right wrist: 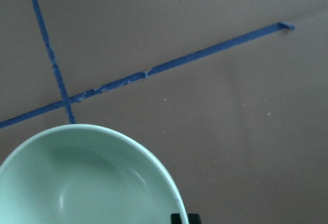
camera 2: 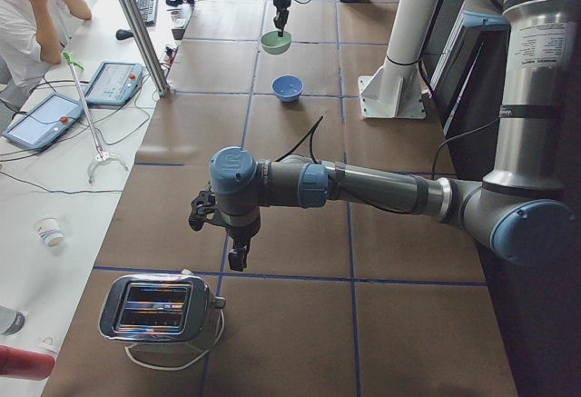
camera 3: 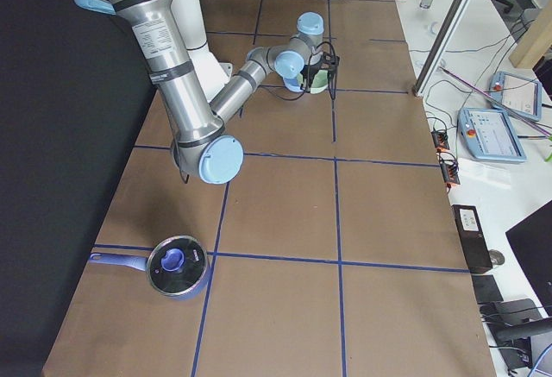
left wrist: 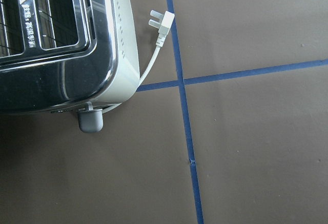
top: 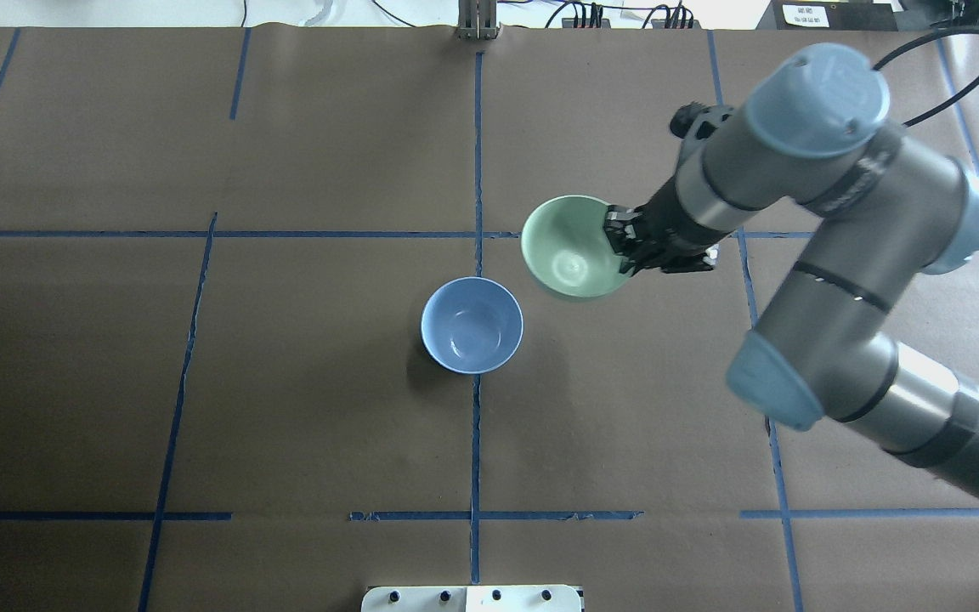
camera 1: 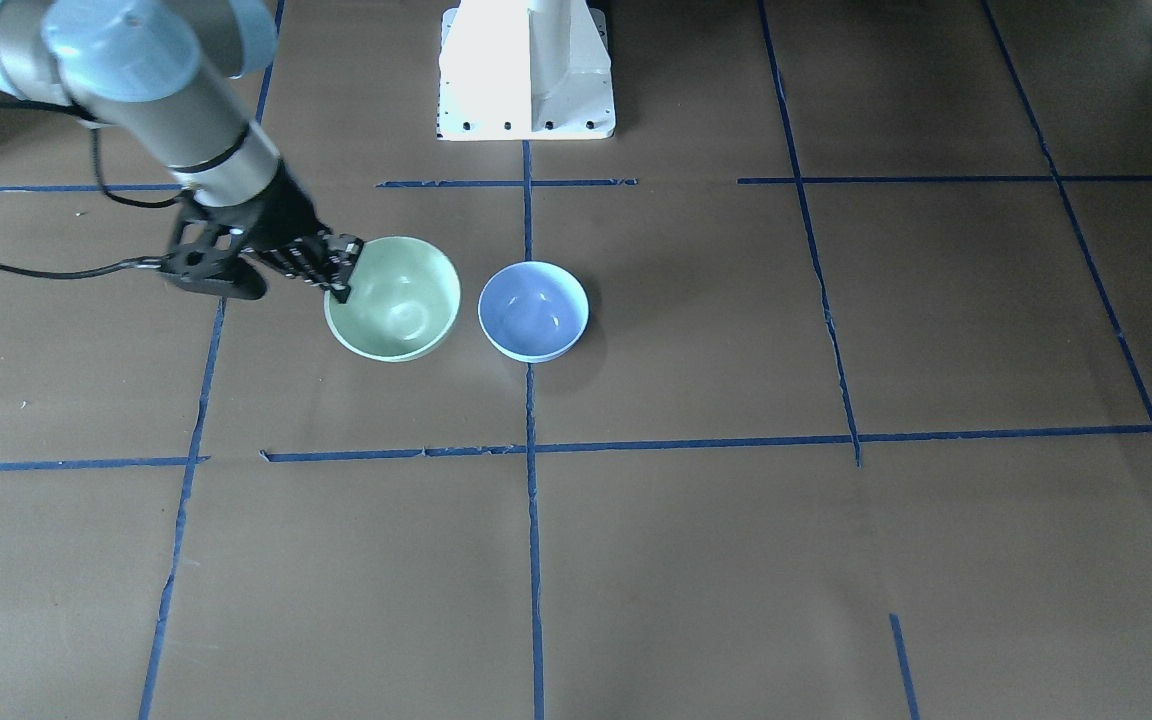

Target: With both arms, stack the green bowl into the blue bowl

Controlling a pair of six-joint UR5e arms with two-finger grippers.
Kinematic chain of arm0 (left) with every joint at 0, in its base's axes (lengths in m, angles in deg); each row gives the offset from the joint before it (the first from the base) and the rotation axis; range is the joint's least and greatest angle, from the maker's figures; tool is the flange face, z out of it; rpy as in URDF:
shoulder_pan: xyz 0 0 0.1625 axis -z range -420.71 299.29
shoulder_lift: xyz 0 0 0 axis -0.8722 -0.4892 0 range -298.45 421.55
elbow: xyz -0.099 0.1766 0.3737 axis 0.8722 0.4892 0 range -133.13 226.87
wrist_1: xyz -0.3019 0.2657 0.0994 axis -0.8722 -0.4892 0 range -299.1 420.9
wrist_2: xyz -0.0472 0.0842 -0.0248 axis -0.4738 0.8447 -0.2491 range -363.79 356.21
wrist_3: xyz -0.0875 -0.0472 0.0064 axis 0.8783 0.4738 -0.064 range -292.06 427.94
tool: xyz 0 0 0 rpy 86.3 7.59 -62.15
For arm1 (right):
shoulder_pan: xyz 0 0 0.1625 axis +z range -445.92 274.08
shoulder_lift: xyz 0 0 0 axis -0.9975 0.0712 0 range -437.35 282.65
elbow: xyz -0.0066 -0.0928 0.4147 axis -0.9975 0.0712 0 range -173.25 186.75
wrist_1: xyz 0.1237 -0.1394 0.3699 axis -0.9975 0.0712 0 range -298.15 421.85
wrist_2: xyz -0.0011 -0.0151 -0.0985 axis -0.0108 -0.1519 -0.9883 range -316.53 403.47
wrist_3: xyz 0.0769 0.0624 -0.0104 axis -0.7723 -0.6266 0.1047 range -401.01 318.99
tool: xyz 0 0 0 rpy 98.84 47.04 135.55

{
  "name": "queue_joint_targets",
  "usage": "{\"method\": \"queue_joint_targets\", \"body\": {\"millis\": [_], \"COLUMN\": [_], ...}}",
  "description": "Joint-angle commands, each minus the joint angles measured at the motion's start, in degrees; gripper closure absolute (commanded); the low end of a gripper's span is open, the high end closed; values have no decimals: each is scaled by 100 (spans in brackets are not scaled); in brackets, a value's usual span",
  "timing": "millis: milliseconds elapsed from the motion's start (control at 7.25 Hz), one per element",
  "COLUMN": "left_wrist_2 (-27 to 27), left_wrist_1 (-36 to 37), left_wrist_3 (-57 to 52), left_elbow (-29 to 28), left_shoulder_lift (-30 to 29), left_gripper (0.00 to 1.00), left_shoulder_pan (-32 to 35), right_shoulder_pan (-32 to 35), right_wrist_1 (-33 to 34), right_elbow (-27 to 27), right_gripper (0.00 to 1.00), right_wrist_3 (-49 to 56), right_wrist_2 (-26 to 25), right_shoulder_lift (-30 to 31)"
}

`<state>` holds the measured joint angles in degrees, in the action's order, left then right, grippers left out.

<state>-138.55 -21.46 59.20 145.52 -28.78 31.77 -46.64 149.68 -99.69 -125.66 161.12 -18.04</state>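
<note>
The green bowl (camera 1: 396, 300) (top: 570, 246) is held by its rim in my right gripper (camera 1: 341, 275) (top: 621, 246), which is shut on it and carries it a little above the table. It fills the lower left of the right wrist view (right wrist: 87, 183). The blue bowl (camera 1: 533, 310) (top: 472, 325) stands upright and empty on the table's middle line, close beside the green bowl. My left gripper (camera 2: 238, 256) hangs far off over the table's left end above a toaster (camera 2: 159, 309); I cannot tell if it is open or shut.
The toaster (left wrist: 56, 44) and its loose white plug (left wrist: 163, 24) lie below the left wrist. A blue lidded pot (camera 3: 177, 267) sits at the table's right end. The white pedestal (camera 1: 526, 70) stands behind the bowls. An operator (camera 2: 27, 15) sits at a side desk.
</note>
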Motion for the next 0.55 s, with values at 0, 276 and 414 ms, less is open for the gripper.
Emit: {"method": "queue_joint_targets", "body": {"millis": [0,276,414], "left_wrist_2": [-76,-77,-77], "left_wrist_1": [9,9,9], "left_wrist_3": [4,4,4], "left_elbow": [6,-20,-29], "left_shoulder_lift": [7,7,7], "left_gripper": [0,0,0], "left_shoulder_pan": [-3,-3,-3], "right_shoulder_pan": [-849,-1325,-1370], "right_wrist_1": [129,77,68], "right_elbow": [848,905,958], "right_gripper": [98,96,95], "right_wrist_3": [-1198,-1237,-1237], "right_wrist_2": [-723,-1216,-1288], "right_shoulder_lift": [-1014,-852,-834]}}
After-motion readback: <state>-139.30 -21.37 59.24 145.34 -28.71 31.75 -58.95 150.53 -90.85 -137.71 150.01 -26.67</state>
